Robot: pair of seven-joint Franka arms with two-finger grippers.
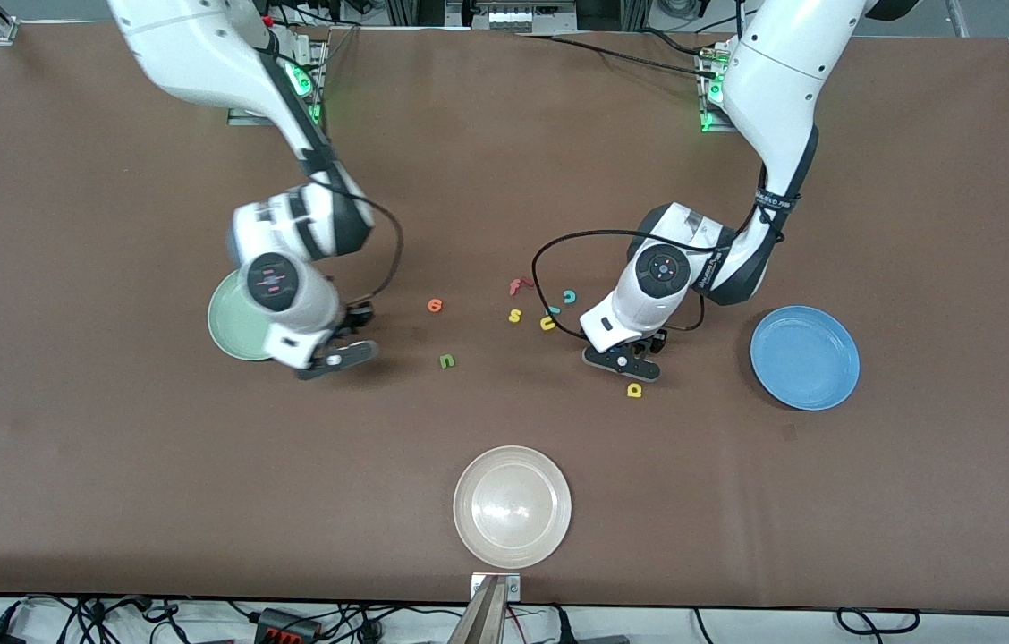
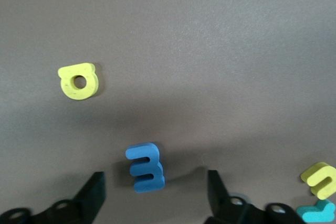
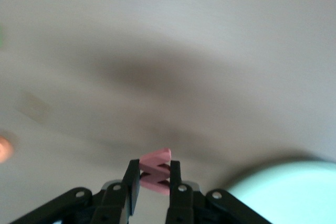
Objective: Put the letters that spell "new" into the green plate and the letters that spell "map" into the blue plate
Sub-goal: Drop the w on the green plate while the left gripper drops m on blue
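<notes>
White arms (image 1: 773, 98), black joints, seemingly black pincers (image 1: 625, 362).

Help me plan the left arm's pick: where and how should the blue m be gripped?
Come straight down and pinch the blue m across its two long outer edges. It lies flat on the table, apart from the yellow a, and already sits between the open fingers of the left tool.

The table (image 1: 111, 465) wears a matt brown cover, cloth-like and finely grained, and the blue m (image 2: 145, 167) and yellow a (image 2: 79, 81) on it look like soft matt foam with smooth faces. The beige plate (image 1: 469, 537) shines glossy with a bright glare spot, while the blue plate (image 1: 805, 357) and green plate (image 1: 223, 326) look smooth with a duller sheen. Both arms show glossy white plastic shells, and the left gripper (image 2: 155, 192) has matt black fingers (image 2: 92, 195).
</notes>
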